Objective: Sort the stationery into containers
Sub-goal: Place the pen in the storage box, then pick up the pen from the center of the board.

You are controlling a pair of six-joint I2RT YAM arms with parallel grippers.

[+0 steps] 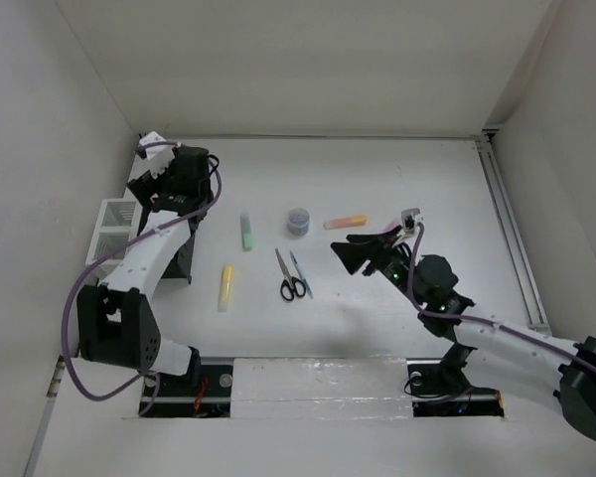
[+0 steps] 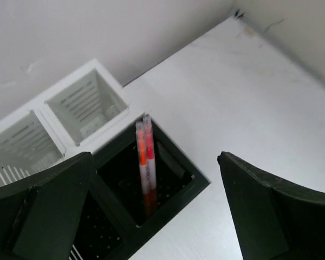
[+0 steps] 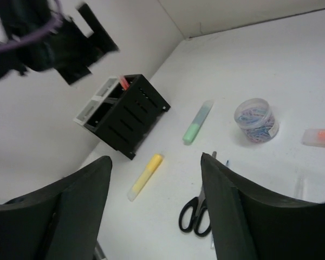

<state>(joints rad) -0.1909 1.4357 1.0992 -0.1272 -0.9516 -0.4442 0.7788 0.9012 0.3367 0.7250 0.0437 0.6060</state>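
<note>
Left gripper [image 2: 155, 162] is wide open & empty. Two red-orange pens stand in the black box [image 2: 197, 181] right under it, pic's lower middle. Right gripper [image 1: 348, 254] is open too, nothing in it. Orange marker [image 1: 345, 221] lies just above it in top pic, long way left-right. Right arm's nearer.

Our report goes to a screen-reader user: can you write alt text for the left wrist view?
Two red-orange pens stand in one compartment of the black organiser, seen from above between the left arm's open fingers. A white two-compartment organiser sits right beside it on the white table.
</note>
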